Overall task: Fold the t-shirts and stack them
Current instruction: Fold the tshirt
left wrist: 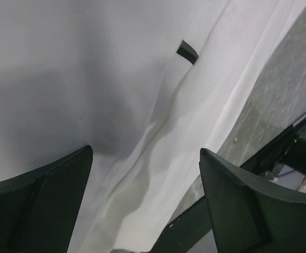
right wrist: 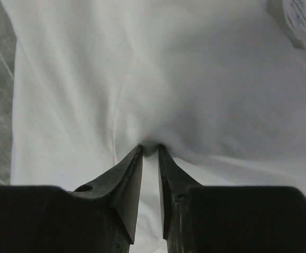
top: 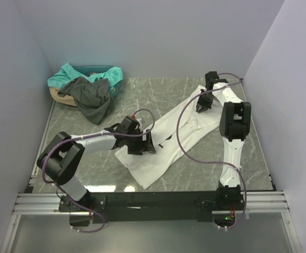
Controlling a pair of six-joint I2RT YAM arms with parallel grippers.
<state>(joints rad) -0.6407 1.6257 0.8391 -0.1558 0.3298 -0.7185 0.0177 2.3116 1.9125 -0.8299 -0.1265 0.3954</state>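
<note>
1. The white t-shirt (top: 154, 164) lies rumpled on the marble table (top: 158, 95), a long strip with soft creases. A small black print (left wrist: 187, 51) shows just ahead of the left gripper (left wrist: 145, 195).
2. Its long axis is diagonal: one end lies spread under and beside the left gripper, the other end reaches the right gripper (right wrist: 150, 153).
3. Left gripper: jaws wide apart over the cloth. I cannot tell whether they touch it.
4. Right gripper: jaws nearly together, pinching a small raised fold of the white t-shirt at their tips.
5. The dark grey t-shirt (top: 92, 100) and the teal t-shirt (top: 68, 74) are heaped over a basket (top: 55, 95), well apart from both grippers, beyond the left one.
6. Collar and hem cannot be told apart. The left gripper covers part of the shirt from above, and a purple cable (top: 178, 132) crosses it.
</note>
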